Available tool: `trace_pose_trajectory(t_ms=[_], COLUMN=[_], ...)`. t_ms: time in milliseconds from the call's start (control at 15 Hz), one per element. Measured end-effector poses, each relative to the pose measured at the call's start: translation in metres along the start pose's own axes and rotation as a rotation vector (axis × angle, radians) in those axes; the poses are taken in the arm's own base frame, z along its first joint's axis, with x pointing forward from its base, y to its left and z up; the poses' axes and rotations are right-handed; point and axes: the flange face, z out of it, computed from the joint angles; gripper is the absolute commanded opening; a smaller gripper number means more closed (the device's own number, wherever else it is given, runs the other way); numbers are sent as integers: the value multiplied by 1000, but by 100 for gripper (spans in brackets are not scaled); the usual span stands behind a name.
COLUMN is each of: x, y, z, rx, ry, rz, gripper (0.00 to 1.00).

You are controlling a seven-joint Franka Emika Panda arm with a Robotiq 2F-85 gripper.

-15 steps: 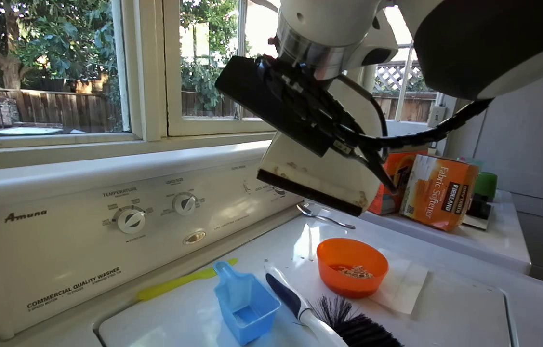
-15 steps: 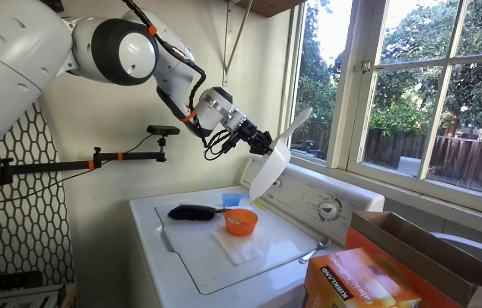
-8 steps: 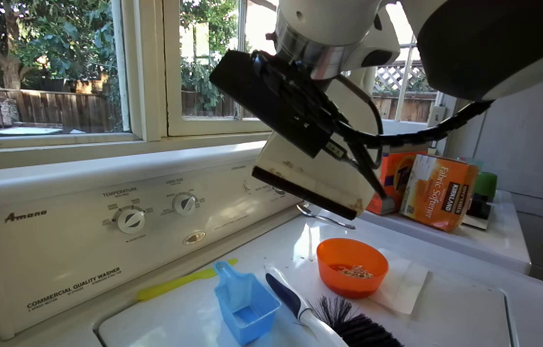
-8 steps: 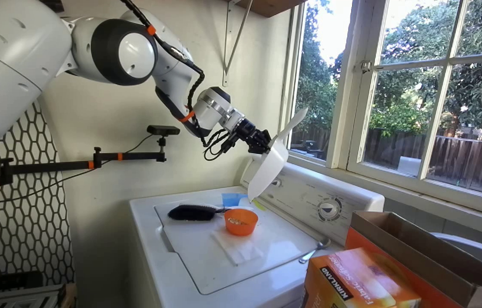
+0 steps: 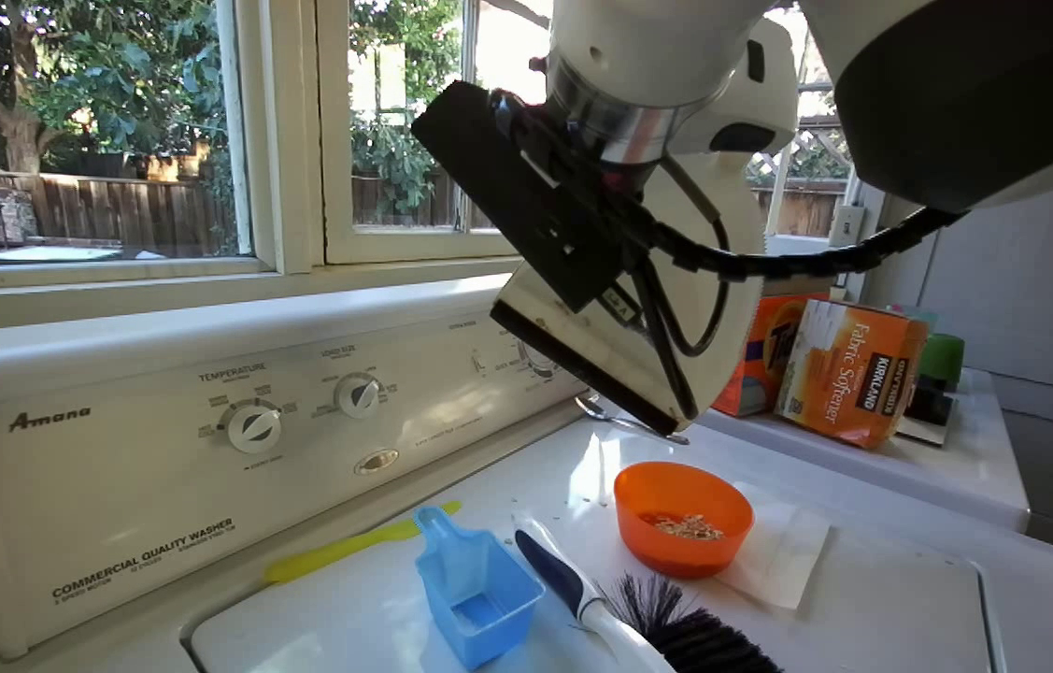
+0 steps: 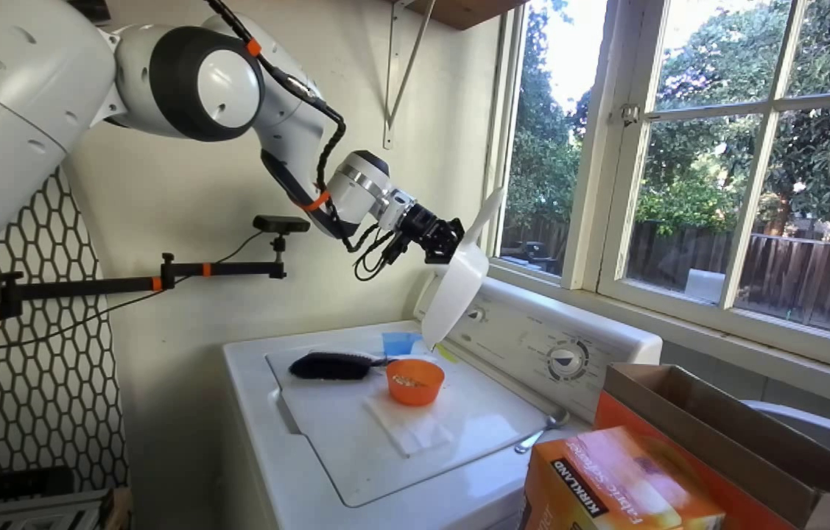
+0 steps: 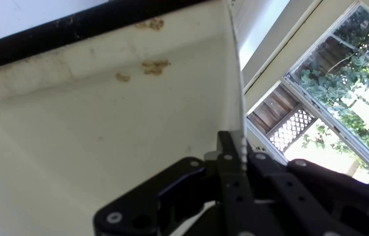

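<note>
When we hold this moment against a second ago, the white dustpan (image 6: 456,291) has turned: its black lip (image 5: 582,367) slants more steeply in an exterior view, and the whole pan has edged slightly toward the arm (image 6: 289,140). For the work in hand, we judge that anything loose on it would now run more readily toward the lip's lower corner. Brown marks (image 7: 155,67) show near the lip, though we cannot tell whether they are crumbs or stains.

We see the claw (image 7: 236,142) clenched on the pan's thin side wall, one finger to each face. From that grip the pan's floor spreads leftward in the wrist view, with the lip beyond the fingertips; the handle (image 6: 488,211) points up in an exterior view.

Lower than the lip, near but apart, stands the orange bowl (image 6: 417,395) with pale flakes (image 5: 690,526) inside; we cannot be sure the lip hangs directly over it. Farther out on the washer (image 5: 900,598) we find a white sheet (image 5: 792,561), the brush (image 6: 330,366), the blue scoop (image 5: 489,617) and a spoon (image 6: 532,440), all unmoved.
</note>
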Motion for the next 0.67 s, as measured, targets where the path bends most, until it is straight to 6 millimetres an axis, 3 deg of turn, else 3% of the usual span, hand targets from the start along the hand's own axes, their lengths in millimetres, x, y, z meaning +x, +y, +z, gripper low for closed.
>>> trace_pose_trajectory(t_ms=[667], x=[28], y=[-15], z=[-10], rx=[1], ry=[124], rz=[42], gripper=[1])
